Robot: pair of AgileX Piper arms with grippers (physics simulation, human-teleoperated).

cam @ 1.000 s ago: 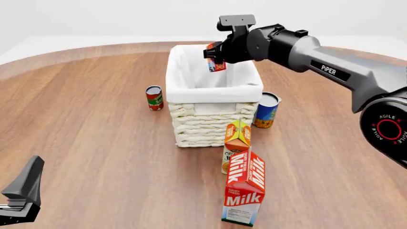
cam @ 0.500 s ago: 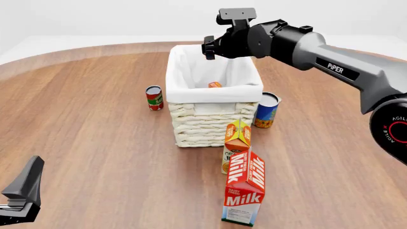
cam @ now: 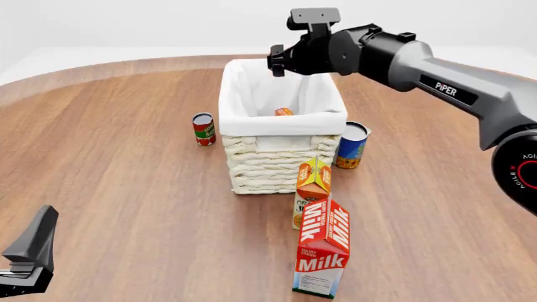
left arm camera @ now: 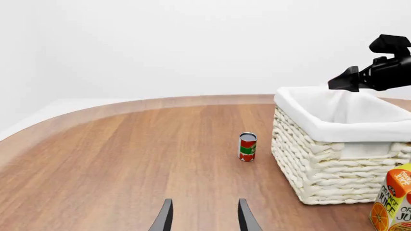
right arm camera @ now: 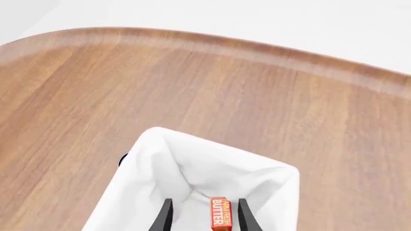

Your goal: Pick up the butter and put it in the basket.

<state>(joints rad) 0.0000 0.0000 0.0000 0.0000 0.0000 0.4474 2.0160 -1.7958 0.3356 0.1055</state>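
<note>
The butter lies inside the cream wicker basket, near its front wall; only an orange corner shows in the front view. In the right wrist view the butter lies on the basket's white liner, seen between the fingers. My right gripper is open and empty, hovering above the basket's far rim; it also shows in the left wrist view. My left gripper is open and empty, low at the near left of the table, far from the basket.
A red can stands left of the basket and a blue can to its right. An orange juice carton and a Milk carton stand in front of the basket. The red can also shows in the left wrist view.
A second ago my right gripper held the butter above the basket. It has opened and the butter has dropped into the basket. The left arm has not moved.
</note>
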